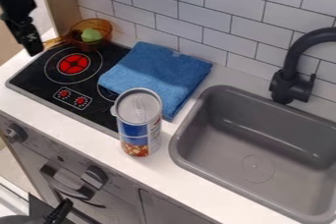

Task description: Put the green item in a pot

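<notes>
Green item (91, 35) lies in amber pot (89, 46), blue-labelled can (136, 132) stands near counter's (72, 132) front edge; whether upper-left gripper (31, 47) is parted cannot be told.

A white counter (167, 170) is holding a black stovetop (36, 76) at left, an amber pot (84, 45) resting on it at upper left, a folded blue towel (157, 70) overlapping it near centre, a canister (139, 110) standing lower left of centre, and a grey sink (226, 147) with a dark faucet (287, 83) at right.
</notes>
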Robot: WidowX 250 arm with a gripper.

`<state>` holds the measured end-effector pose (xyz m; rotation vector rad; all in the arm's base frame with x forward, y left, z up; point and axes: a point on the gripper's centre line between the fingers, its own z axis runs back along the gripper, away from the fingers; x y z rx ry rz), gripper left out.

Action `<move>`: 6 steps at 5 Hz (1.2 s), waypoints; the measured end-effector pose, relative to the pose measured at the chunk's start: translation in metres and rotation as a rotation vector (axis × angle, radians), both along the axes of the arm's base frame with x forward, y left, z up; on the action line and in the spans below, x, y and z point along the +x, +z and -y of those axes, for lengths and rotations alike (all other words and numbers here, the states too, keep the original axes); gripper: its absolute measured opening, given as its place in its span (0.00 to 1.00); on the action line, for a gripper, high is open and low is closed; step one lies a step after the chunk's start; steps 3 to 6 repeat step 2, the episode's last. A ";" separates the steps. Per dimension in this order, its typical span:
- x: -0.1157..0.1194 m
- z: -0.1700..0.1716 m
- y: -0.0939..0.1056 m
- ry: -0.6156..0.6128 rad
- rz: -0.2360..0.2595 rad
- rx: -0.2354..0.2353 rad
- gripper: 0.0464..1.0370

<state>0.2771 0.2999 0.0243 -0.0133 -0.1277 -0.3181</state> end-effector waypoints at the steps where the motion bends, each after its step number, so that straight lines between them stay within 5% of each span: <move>1: -0.018 -0.014 -0.016 -0.004 -0.092 0.005 0.96; 2: -0.027 -0.020 -0.032 0.085 -0.074 -0.046 0.96; 6: -0.027 -0.020 -0.032 0.085 -0.074 -0.046 0.96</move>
